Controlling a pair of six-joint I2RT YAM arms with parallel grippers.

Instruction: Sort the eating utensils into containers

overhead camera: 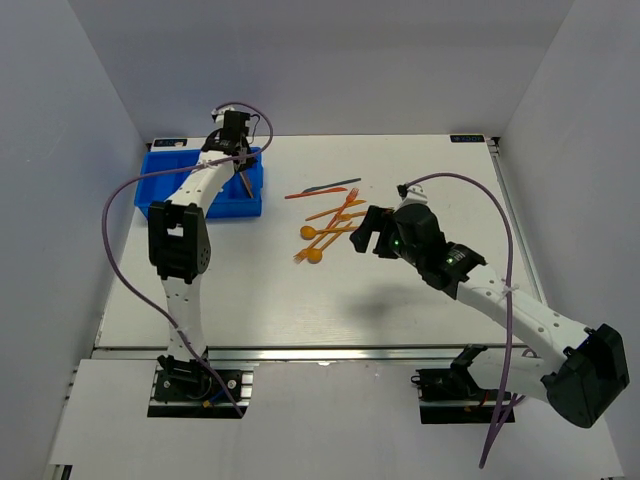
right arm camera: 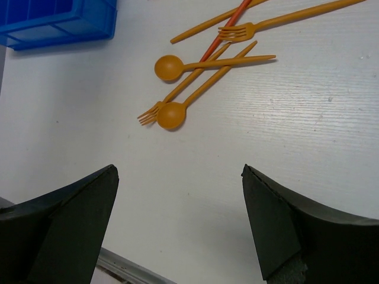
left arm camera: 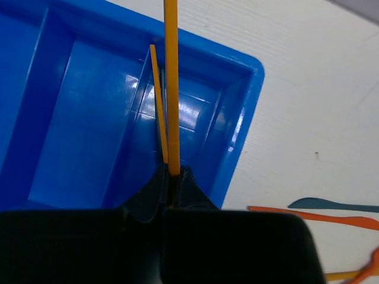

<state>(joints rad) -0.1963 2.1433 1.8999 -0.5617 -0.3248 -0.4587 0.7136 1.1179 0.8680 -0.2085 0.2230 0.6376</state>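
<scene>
The blue tray [overhead camera: 160,168] stands at the table's far left. My left gripper [overhead camera: 238,158] hangs over its right end, shut on an orange stick [left arm camera: 171,89] that points into a narrow compartment of the tray [left arm camera: 249,118]. A second thin orange stick [left arm camera: 158,106] runs beside it; I cannot tell whether it is held. Orange forks and spoons [overhead camera: 328,228] lie crossed mid-table, with a red knife [overhead camera: 315,193] and a dark grey-blue knife [overhead camera: 338,184] behind them. My right gripper [overhead camera: 368,232] is open and empty, just right of the pile; two orange spoons [right arm camera: 167,66] [right arm camera: 172,114] lie ahead of it.
The tray's corner shows in the right wrist view [right arm camera: 59,29]. The red knife [left arm camera: 308,216] and the grey-blue knife [left arm camera: 331,205] lie on the white table right of the tray. The table's metal front edge [right arm camera: 118,266] shows at the bottom of the right wrist view.
</scene>
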